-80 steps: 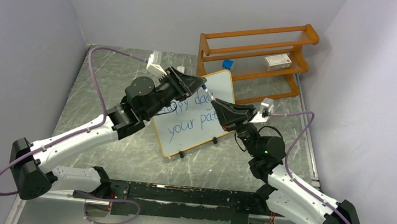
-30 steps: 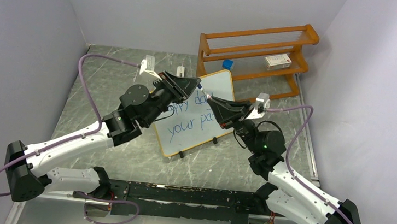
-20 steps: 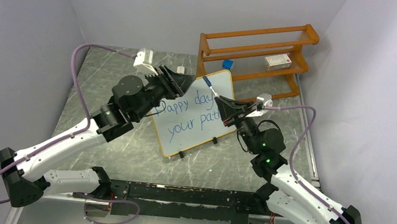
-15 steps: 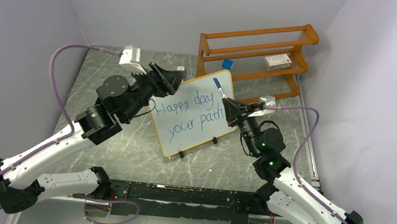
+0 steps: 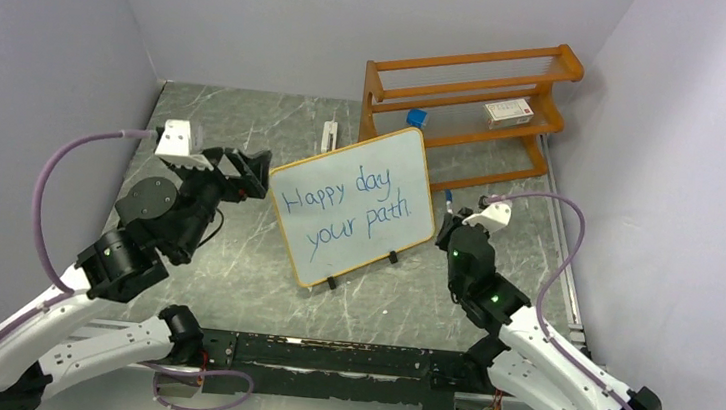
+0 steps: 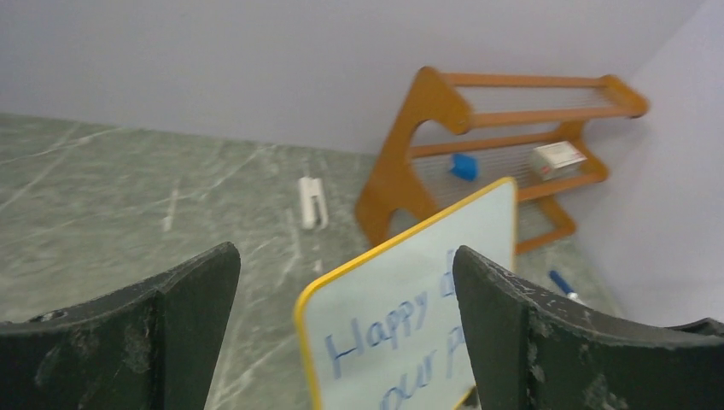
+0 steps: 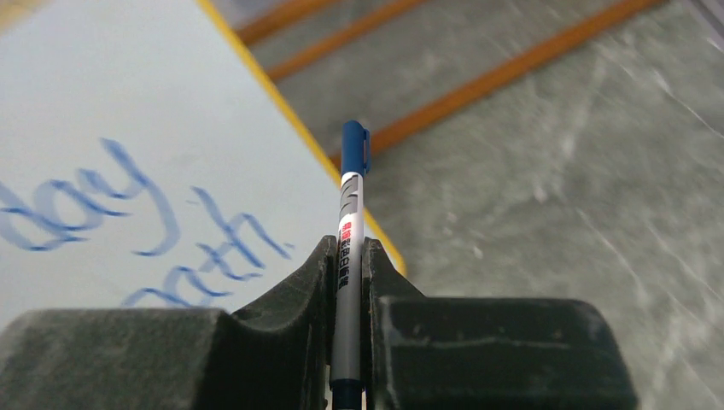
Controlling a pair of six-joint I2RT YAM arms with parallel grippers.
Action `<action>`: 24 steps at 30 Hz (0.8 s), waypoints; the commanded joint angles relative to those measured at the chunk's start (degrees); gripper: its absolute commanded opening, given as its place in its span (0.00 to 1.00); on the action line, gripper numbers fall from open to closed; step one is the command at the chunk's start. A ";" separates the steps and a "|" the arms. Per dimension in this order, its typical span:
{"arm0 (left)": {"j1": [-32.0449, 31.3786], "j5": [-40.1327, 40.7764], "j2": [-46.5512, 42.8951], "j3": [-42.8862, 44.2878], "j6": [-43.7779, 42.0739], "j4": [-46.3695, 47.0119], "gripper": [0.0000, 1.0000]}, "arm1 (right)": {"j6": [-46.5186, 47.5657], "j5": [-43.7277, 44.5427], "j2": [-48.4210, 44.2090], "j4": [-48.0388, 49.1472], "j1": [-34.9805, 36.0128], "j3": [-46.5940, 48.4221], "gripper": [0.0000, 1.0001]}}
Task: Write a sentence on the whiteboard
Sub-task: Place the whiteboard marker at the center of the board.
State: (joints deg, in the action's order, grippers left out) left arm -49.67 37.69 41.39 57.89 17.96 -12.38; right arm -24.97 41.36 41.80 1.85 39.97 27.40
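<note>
Board: whiteboard [image 5: 399,153] stands mid-table on small black feet, leaning back, its face toward the arms; rack [image 5: 470,95] just behind its far right corner
Writing: sentence [image 5: 348,212] in blue, two lines, "Happy day" over "your path"; right wrist view shows the ends of both lines, blurred
Left gripper [image 5: 259,175]: jaws spread wide, nothing between them; sits just left of the board's left edge, not touching; in its own view [image 6: 346,256] the board corner shows between the fingers
Right gripper [image 5: 451,236]: clamped on marker [image 7: 352,184], fingers pressed to the grey barrel; sits just right of the board's right edge
Marker: blue capped end sticks out past the fingertips; top view puts that end [image 5: 448,195] off the board, beside the frame
Rack: orange wood; small blue item [image 5: 417,117] and a white box [image 5: 507,111] on one shelf
Table [image 5: 216,121]: grey marbled; small white piece [image 5: 330,134] lies left of the rack
</note>
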 commanded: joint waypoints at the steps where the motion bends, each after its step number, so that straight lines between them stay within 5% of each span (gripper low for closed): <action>1: 0.35 7.53 -4.68 -3.62 -5.94 -5.97 0.98 | -9.19 6.59 2.47 -10.86 -2.81 -2.13 0.00; 12: 0.28 16.46 -16.14 -11.47 -6.71 -8.59 0.98 | -17.76 -7.94 13.30 -15.24 -19.25 -0.30 0.00; 19: 0.64 19.41 -18.46 -13.07 -6.49 -9.12 0.98 | -23.03 -8.08 17.42 -15.14 -20.31 -2.66 0.01; 24: 0.97 19.78 -20.03 -13.75 -6.08 -9.33 0.98 | -24.56 -8.53 15.67 -15.05 -20.54 -4.71 0.23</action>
State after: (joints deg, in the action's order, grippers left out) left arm -49.50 55.07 22.83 44.77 12.43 -20.67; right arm -46.13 33.36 58.85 -12.51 20.05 24.91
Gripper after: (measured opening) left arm 0.975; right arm 0.181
